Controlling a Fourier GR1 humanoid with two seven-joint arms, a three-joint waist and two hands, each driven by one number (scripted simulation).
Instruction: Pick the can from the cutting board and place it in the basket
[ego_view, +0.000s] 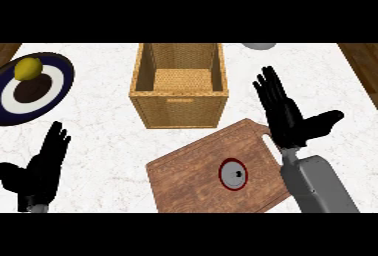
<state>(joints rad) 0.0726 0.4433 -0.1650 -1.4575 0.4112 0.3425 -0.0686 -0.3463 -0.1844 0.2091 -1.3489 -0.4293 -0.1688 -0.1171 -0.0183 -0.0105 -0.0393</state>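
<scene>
**Can stands on the board, both hands open**

The white marble counter (96, 130) fills the scene. On its near side lies a brown wooden cutting board (184, 175), turned at an angle, with one corner pointing toward the basket. The basket (177, 112) is a woven, tan, square-sided box. It sits just beyond the board, its mouth open upward and its woven floor showing inside.

At the left edge there is a round plate (65, 75) with a dark blue rim, a white ring and a dark centre.

The right hand (286, 122) is above the board's far right corner. Its fingers are straight and point away from the robot, its thumb is spread out to the side, and it grips nothing. The left hand (38, 172) rests at the lower left, fingers up and relaxed, also holding nothing.

The can (235, 174) stands upright on the right half of the board, clear of both hands. From above it shows a pale silver-grey lid, a small mark near the middle and a dark red ring round the edge.

A yellow lemon (28, 68) lies on the plate's far rim.
</scene>
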